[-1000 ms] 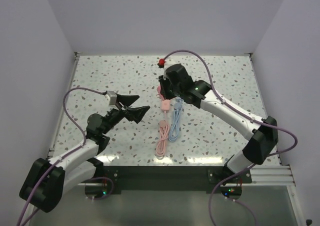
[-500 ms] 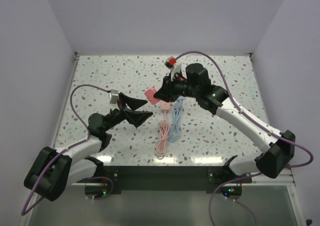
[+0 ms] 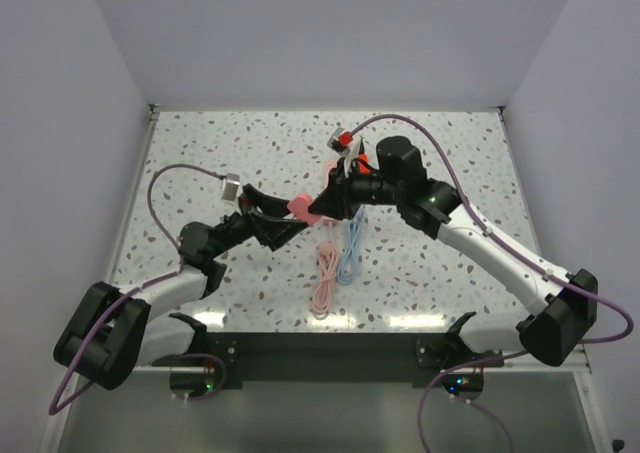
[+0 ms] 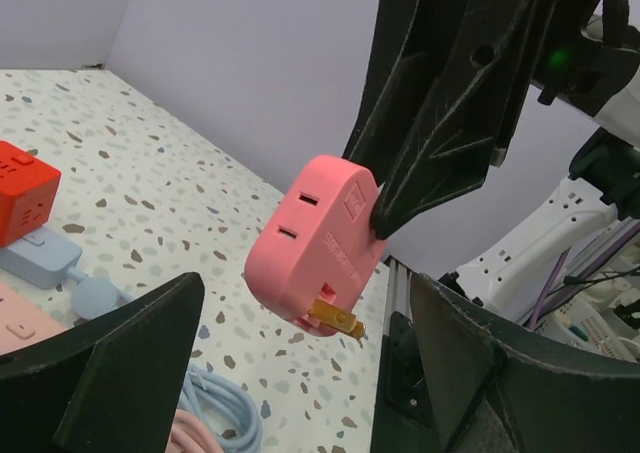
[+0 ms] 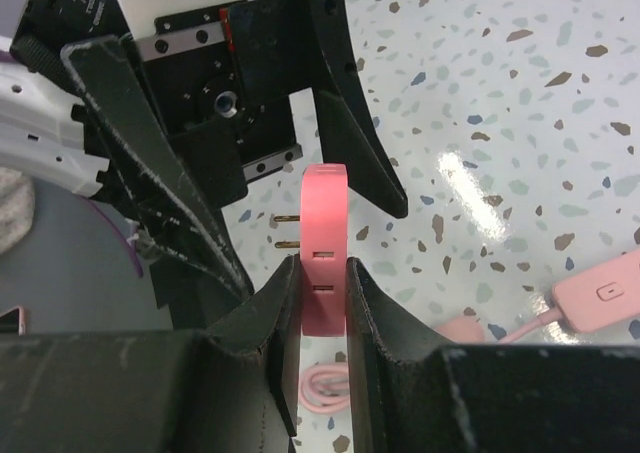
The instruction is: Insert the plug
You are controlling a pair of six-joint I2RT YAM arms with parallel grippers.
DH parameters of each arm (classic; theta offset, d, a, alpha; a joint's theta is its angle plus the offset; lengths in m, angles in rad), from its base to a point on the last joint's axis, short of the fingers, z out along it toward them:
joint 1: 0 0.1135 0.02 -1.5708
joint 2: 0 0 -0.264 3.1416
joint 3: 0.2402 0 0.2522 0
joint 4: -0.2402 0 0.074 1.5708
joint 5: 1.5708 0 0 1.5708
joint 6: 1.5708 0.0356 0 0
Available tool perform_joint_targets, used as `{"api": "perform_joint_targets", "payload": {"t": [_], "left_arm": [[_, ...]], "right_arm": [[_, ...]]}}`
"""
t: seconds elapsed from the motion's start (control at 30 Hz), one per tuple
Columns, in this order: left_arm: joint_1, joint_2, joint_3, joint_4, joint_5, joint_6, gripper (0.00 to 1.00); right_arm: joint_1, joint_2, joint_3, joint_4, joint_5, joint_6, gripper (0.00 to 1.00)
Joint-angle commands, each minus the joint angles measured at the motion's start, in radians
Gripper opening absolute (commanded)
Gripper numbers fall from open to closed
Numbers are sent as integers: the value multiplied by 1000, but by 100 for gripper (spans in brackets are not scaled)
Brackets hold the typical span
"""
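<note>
A pink plug [image 3: 298, 206] with two brass prongs hangs in the air above the table's middle. My right gripper [image 3: 320, 209] is shut on its flat sides [image 5: 324, 233], and my right gripper [image 5: 322, 273] covers its lower half in the right wrist view. The prongs point toward my left gripper [image 3: 288, 217]. That gripper [image 4: 300, 373] is open, its fingers [image 4: 110, 373] spread wide on either side of the plug [image 4: 310, 243] without touching it. What the plug goes into I cannot tell.
A red power cube [image 3: 345, 136] stands at the back behind the right wrist. A coiled pink cable [image 3: 323, 273] and a blue cable [image 3: 350, 248] lie on the speckled table below the grippers. A pink block on a cord [image 5: 600, 293] lies to the right.
The right gripper has lifted the pink plug off the table and carried it left. The left arm has reached right toward it, and its jaws have narrowed slightly.
</note>
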Motion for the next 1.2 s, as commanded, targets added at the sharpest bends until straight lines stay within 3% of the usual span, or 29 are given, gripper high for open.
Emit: {"api": "perform_joint_targets", "payload": {"t": [0.0, 0.13, 0.33, 0.63, 0.67, 0.73, 1.07, 1.17], "left_arm": [[7, 8, 48, 224, 6, -27, 88], [7, 22, 51, 238, 23, -38, 75], [7, 59, 54, 310, 85, -67, 44], [7, 102, 35, 514, 207, -131, 10], [7, 113, 34, 549, 223, -148, 2], [7, 140, 37, 615, 239, -200, 0], [6, 120, 34, 616, 243, -174, 0], [6, 117, 32, 616, 239, -170, 0]], "right_arm": [[-3, -55, -12, 33, -53, -47, 0], [-3, -67, -23, 33, -56, -53, 0], [-3, -63, -30, 44, -76, -50, 0], [-70, -52, -23, 47, -129, -38, 0], [-89, -47, -26, 57, -152, -31, 0], [-100, -24, -29, 80, -189, -10, 0], [-135, 57, -37, 160, -315, 58, 0], [-135, 63, -35, 154, -315, 59, 13]]}}
